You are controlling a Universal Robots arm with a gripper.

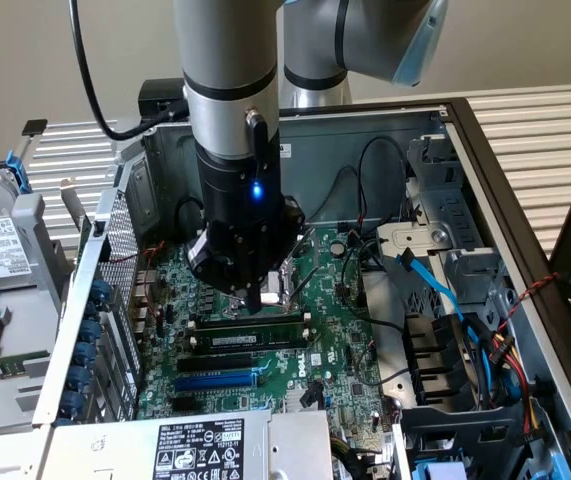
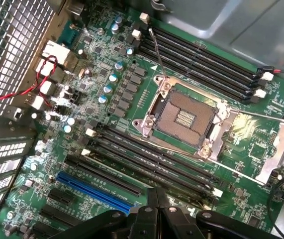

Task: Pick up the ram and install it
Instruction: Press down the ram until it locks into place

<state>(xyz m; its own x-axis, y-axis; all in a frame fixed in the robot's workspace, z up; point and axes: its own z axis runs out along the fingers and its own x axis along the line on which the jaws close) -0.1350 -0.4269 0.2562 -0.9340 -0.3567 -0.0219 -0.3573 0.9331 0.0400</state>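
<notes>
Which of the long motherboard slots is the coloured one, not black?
The blue expansion slot, a single long bright-blue connector on the green motherboard. The other long slots, including the black memory slots beside the metal CPU socket, are all black.

Motherboard [image 1: 335, 340], blue slot [image 2: 94, 191], cables [image 1: 435, 290]

One green printed motherboard [image 2: 261, 144]; one square silver processor socket [image 2: 184, 117]; two banks of long black memory slots, one bank [image 2: 206, 62] on either side of that socket, the other [image 2: 151, 159]; one long blue expansion slot [image 2: 94, 191] beyond the second bank; one black gripper [image 2: 157, 196].
</notes>
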